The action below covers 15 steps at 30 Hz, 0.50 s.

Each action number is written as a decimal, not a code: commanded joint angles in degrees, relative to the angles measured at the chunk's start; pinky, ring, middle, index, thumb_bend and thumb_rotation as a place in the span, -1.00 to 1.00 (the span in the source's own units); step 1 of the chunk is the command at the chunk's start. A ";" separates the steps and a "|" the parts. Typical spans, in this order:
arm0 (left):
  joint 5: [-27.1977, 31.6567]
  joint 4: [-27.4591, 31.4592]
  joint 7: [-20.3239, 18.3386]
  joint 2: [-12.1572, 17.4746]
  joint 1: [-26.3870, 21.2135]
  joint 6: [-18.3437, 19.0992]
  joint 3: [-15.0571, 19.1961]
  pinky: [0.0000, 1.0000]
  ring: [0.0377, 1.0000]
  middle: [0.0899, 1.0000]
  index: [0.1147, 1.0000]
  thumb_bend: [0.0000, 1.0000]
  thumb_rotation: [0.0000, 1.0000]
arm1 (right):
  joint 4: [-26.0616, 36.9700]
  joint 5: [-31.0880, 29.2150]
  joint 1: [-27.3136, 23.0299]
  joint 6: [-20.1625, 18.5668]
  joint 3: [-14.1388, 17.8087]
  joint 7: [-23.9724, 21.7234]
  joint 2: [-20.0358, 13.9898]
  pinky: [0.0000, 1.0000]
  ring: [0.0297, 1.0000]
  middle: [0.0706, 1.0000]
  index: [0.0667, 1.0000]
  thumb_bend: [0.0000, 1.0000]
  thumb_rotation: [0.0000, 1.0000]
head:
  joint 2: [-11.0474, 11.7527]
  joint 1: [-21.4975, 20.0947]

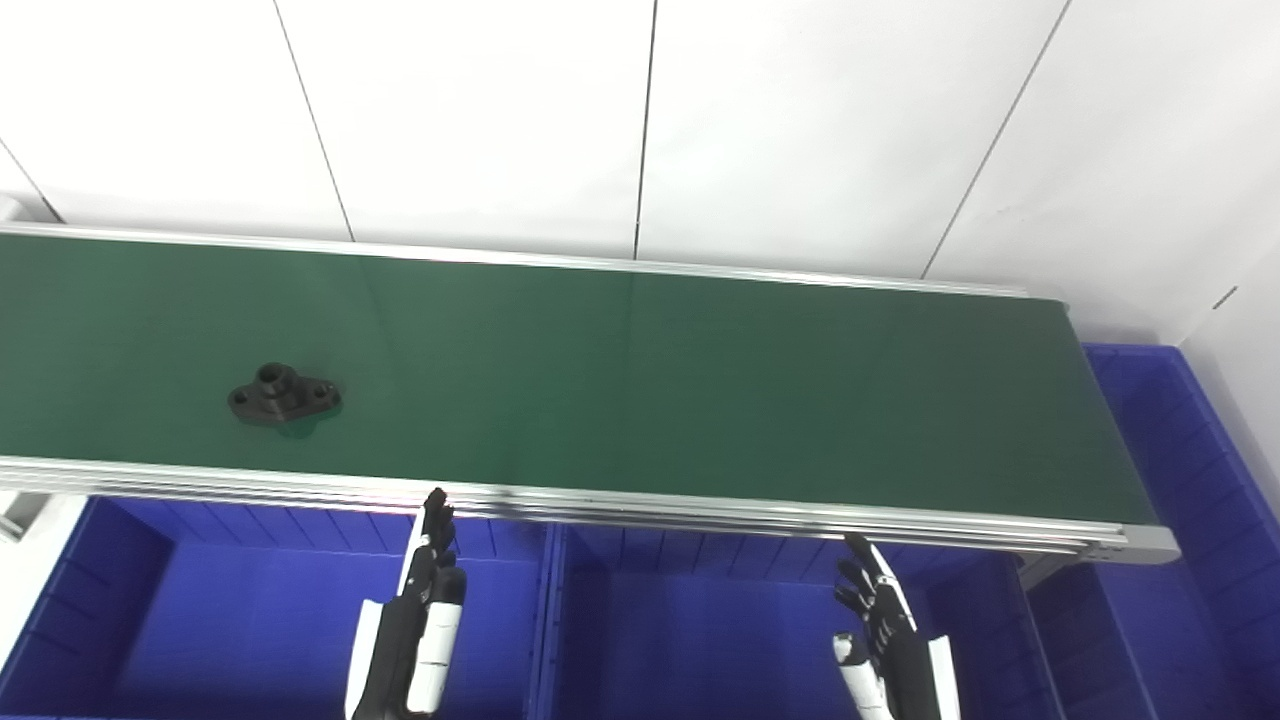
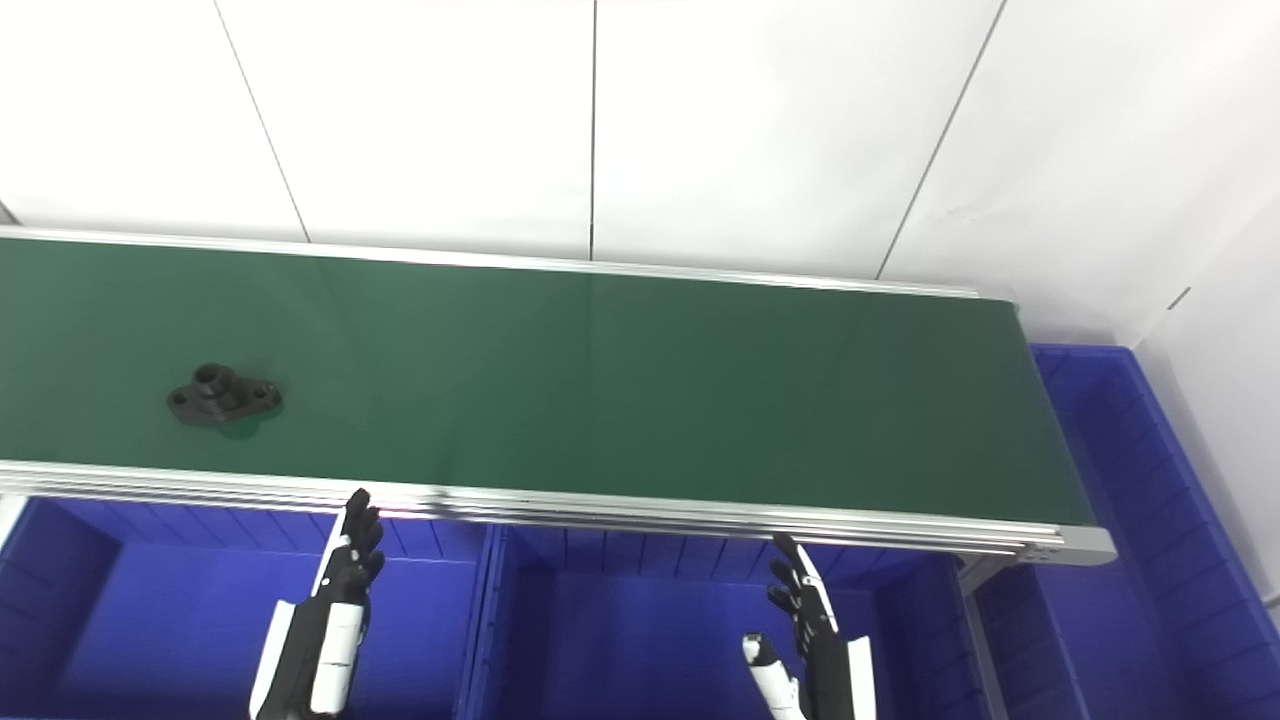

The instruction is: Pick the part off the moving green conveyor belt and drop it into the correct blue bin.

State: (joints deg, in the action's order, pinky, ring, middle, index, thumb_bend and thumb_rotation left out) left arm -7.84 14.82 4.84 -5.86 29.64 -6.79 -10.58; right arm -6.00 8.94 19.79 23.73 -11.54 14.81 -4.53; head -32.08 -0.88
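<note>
Your black-and-white left hand (image 1: pixel 420 610) and right hand (image 1: pixel 885 640) hover empty, fingers spread, over the blue plastic bins (image 1: pixel 230 620) at the frame's bottom. Up-left of the left hand, well apart, a black flanged metal part (image 1: pixel 284 394) lies on the green conveyor belt (image 1: pixel 640 390).

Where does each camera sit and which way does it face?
Left eye view: on the head, left side, looking down and forward over the green conveyor belt at a white wall; both hands rise from the bottom edge, left hand and right hand, fingers spread, holding nothing.
Right eye view: same head, a little to the right, same downward aim; everything sits further left in frame.
Shared: the black part on the belt's left, the blue bins below the near rail, both hands.
</note>
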 commanded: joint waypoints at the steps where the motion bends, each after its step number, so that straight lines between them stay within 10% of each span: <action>1: -0.97 1.44 0.51 -0.95 0.03 -1.69 -0.49 1.00 1.00 1.00 1.00 0.23 1.00 | 1.76 0.20 -0.21 3.09 0.50 -0.73 -0.18 0.70 0.81 0.89 0.82 0.62 0.86 | -0.27 0.82; 15: -4.64 -2.73 2.62 -4.11 -0.77 -2.48 -1.69 0.99 0.95 1.00 1.00 0.31 0.96 | -2.01 0.63 -1.68 3.19 2.28 0.24 -1.91 0.63 0.80 0.90 0.85 0.53 0.74 | 4.10 8.27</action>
State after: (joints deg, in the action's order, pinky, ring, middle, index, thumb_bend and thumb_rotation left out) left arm -11.06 12.24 6.51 -8.16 29.20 -6.97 -10.96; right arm -8.71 9.12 18.85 23.74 -9.64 14.19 -6.43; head -27.95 7.37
